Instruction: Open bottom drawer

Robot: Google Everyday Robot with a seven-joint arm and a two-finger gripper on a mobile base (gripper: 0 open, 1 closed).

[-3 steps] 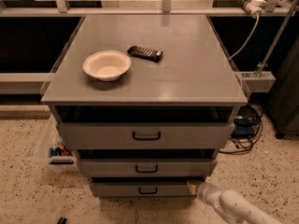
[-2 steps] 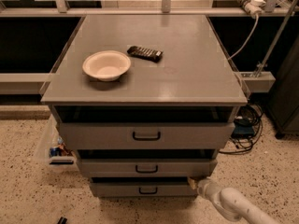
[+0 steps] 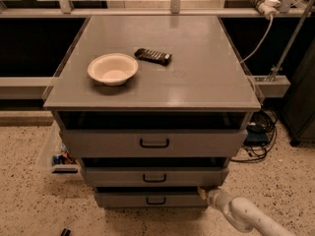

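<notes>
Where the grey cabinet (image 3: 197, 77) stands on the speckled floor (image 3: 24, 200), we see three flat grey drawer fronts stacked beneath its broad top, each with a small black loop handle at its centre. The bottom drawer (image 3: 123, 199) is the lowest and slimmest of them, just above the floor, with its handle (image 3: 156, 200) in the middle of the front and a dark gap between it and the middle drawer (image 3: 187, 177) above. The top drawer (image 3: 206, 142) is the widest, and a dark gap runs beneath the cabinet top. The gripper (image 3: 202, 192) sits at the right end of the bottom drawer's front, up by its top corner and just under the right end of the middle drawer, well apart from the handle. The white arm (image 3: 246, 215) behind it runs away to the lower right corner of the view. The gripper is shut, but we cannot tell whether it has hold of anything; only its pale tip shows against the drawer's edge. On the cabinet top a white bowl (image 3: 112, 69) stands toward the left, and a dark remote control (image 3: 153, 56) lies near it to the right, apart from it. A clear plastic box (image 3: 55, 156) sits on the floor beside the cabinet's left side, and black cables (image 3: 258, 132) lie on the floor to its right.
</notes>
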